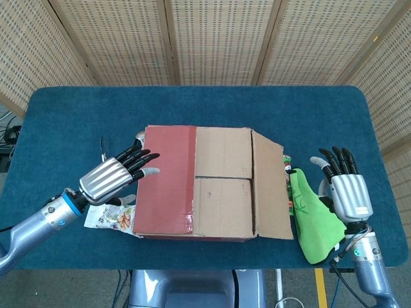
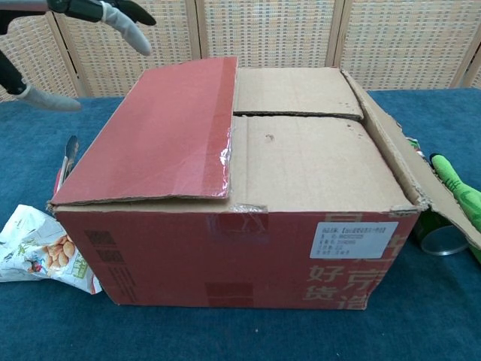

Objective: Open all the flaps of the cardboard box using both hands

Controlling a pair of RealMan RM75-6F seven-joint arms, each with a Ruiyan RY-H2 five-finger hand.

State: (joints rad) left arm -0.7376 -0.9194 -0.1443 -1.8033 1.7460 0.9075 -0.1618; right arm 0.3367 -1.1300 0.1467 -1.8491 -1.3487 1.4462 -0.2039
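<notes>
The cardboard box (image 1: 205, 186) sat at the middle of the table (image 1: 212, 106), which was covered in dark blue, carpet-like fabric. In the chest view, the box front carried a white label (image 2: 353, 239) with small printed lines too fine to read, and large pale Chinese characters ran along the lower right of the red-printed front wall.

The box was corrugated brown board. The red flap (image 1: 166, 179), a flat rectangle with glossy clear tape along its inner edge, lay closed over the left part of the top. Two plain brown inner flaps (image 1: 221, 179) lay flat and met at a seam across the middle. The right outer flap (image 1: 270, 186) was lifted and angled outward over the right wall.

The left hand (image 1: 114, 176) hovered above the table just beside the red flap, fingers extended and slightly spread, holding nothing; its dark fingertips reached the flap's left edge in the head view, and contact could not be confirmed. The right hand (image 1: 347, 192) stood to the right of the box, well apart from it, fingers straight and apart, holding nothing.

Metal tongs (image 1: 103, 151) with red grips lay left of the box, largely hidden under the left hand. A crinkled snack packet (image 1: 109, 217) printed with nuts lay at the front-left corner. A bright green cloth item (image 1: 313, 221) lay between the box and the right hand. A perforated panel screen (image 1: 212, 38) stood behind the table.
</notes>
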